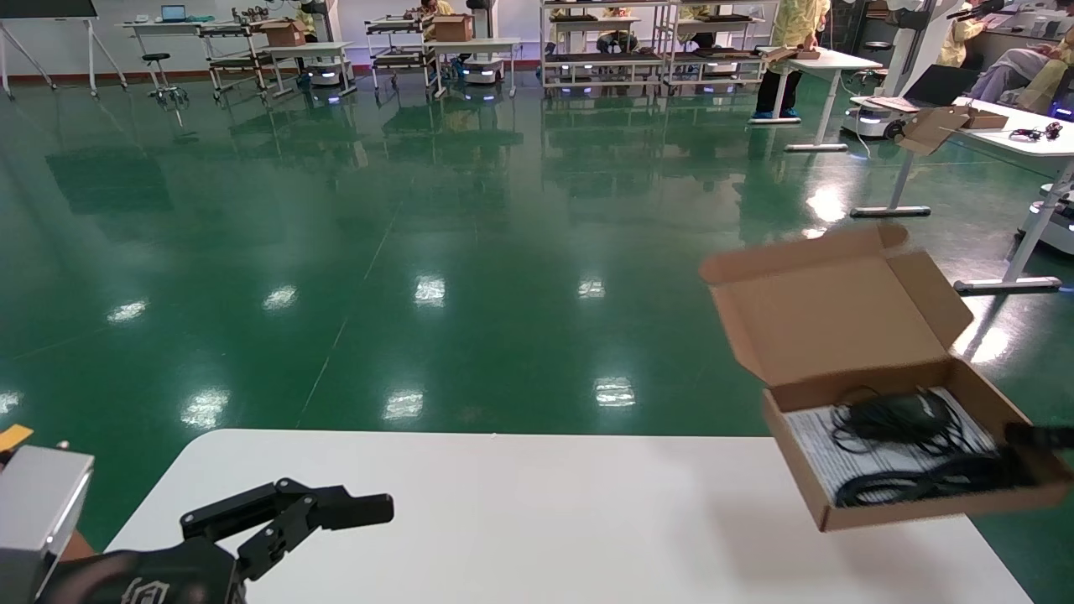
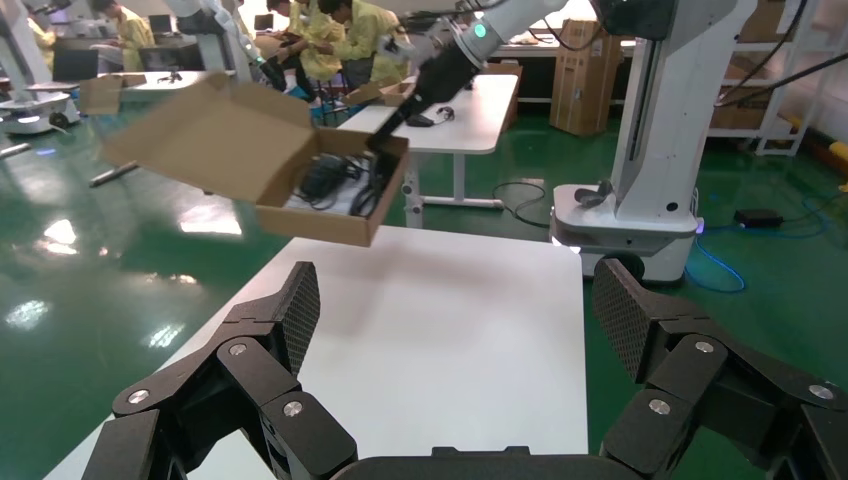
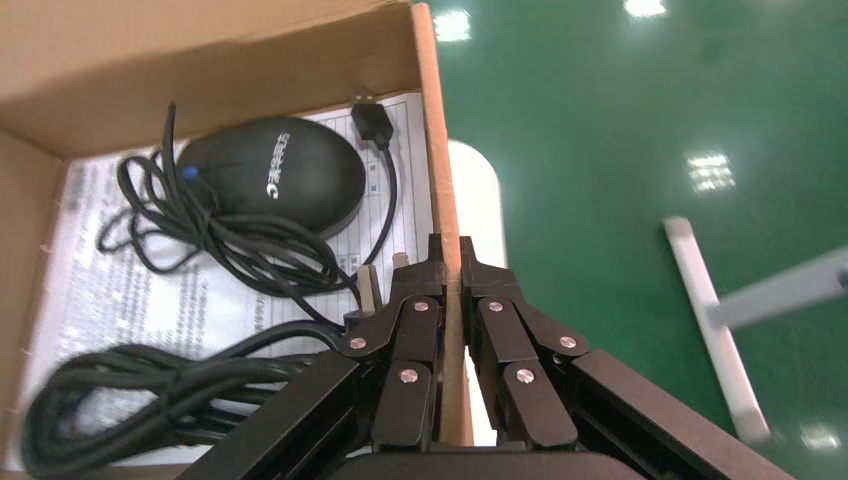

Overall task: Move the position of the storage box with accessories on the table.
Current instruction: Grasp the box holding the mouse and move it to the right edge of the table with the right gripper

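Note:
The storage box (image 1: 923, 503) is a shallow brown cardboard mailer, lid (image 1: 831, 310) open and upright. It hangs tilted in the air over the far right corner of the white table (image 1: 545, 520). Inside lie the accessories (image 1: 906, 428): a black mouse (image 3: 270, 175), coiled black cables (image 3: 130, 390) and a white printed sheet (image 3: 150, 300). My right gripper (image 3: 450, 250) is shut on the box's side wall (image 3: 435, 150); it shows at the head view's right edge (image 1: 1036, 436). My left gripper (image 1: 336, 513) is open and empty, high over the table's near left (image 2: 455, 300). The box also shows in the left wrist view (image 2: 330, 215).
White desks with T-shaped legs (image 1: 1007, 134) stand beyond the table on the right, one with another open carton (image 1: 940, 126). In the left wrist view, a white robot base (image 2: 640, 200) stands just past the table's end. Green floor surrounds the table.

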Robot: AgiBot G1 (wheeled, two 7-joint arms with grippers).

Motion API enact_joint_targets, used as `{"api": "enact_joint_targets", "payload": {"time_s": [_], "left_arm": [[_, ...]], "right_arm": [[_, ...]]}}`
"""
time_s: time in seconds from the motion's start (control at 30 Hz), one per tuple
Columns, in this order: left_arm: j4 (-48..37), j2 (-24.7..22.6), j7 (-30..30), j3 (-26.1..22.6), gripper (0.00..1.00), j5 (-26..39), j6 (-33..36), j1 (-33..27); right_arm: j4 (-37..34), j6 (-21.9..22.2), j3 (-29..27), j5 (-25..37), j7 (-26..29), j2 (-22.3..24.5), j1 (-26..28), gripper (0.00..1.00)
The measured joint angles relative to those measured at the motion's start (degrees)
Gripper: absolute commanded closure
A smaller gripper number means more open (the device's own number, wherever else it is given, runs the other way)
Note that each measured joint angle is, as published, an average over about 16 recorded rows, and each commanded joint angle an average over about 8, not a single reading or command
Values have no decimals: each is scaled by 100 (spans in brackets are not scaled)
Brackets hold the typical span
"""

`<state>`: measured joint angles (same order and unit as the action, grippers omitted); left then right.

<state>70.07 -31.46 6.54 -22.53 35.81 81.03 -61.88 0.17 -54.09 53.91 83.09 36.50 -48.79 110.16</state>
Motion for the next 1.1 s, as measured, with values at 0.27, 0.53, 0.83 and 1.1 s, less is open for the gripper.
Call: {"api": "enact_joint_targets", "payload": {"time_s": [0.27,0.53,0.83,1.1], "left_arm": [[0,0,0,0,0,0,0,0],[0,0,0,0,0,0,0,0],[0,0,0,0,0,0,0,0],[0,0,0,0,0,0,0,0]], "right_arm": [[-103,437,-94,-134,-151,91,-510,100],[-112,942,-202,-289,-238,47,-985,100],[-74,1327,-302,-432,-297,-20,-1335,100],[-36,1393,-359,-514,-340,-58,-1530,100]]}}
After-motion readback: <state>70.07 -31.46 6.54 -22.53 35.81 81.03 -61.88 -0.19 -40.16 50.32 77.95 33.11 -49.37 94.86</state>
